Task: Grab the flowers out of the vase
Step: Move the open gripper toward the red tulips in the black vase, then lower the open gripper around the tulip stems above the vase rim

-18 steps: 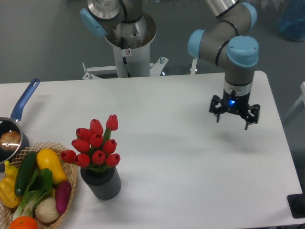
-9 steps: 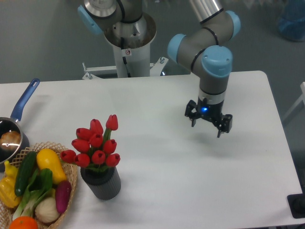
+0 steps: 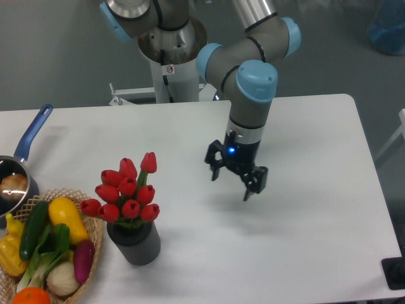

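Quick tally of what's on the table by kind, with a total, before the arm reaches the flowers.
Flower bunches: 1, the red tulips
Vases: 1, the dark ribbed vase
Saucepans: 1, the blue-handled saucepan
Baskets: 1, the wicker basket of vegetables
Total: 4
The gripper hangs open, holding nothing.

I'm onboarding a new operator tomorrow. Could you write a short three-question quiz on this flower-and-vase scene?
1. True or false: the gripper already holds the flowers.
2. Multiple choice: the flowers stand in A) the saucepan, B) the vase, C) the wicker basket.
3. Which side of the flowers is the gripper on in the picture?

Key: 1. False; its jaws are open and empty, over bare table. 2. B. 3. The right side, apart from them.
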Robot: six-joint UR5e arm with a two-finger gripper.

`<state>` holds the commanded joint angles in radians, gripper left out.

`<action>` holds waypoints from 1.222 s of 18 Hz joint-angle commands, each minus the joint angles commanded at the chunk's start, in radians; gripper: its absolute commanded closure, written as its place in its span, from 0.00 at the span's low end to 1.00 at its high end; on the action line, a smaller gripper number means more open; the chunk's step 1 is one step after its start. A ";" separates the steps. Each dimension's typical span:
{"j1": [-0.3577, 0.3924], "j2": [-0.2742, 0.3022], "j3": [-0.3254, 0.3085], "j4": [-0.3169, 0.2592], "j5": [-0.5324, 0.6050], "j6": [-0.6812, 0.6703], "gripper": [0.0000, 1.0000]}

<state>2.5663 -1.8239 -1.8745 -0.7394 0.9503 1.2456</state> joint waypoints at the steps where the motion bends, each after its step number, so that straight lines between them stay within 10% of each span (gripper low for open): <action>1: 0.000 0.000 0.006 0.000 -0.068 0.002 0.00; 22: -0.058 -0.120 0.017 0.005 -0.574 0.225 0.00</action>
<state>2.5081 -1.9435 -1.8577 -0.7348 0.3759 1.4710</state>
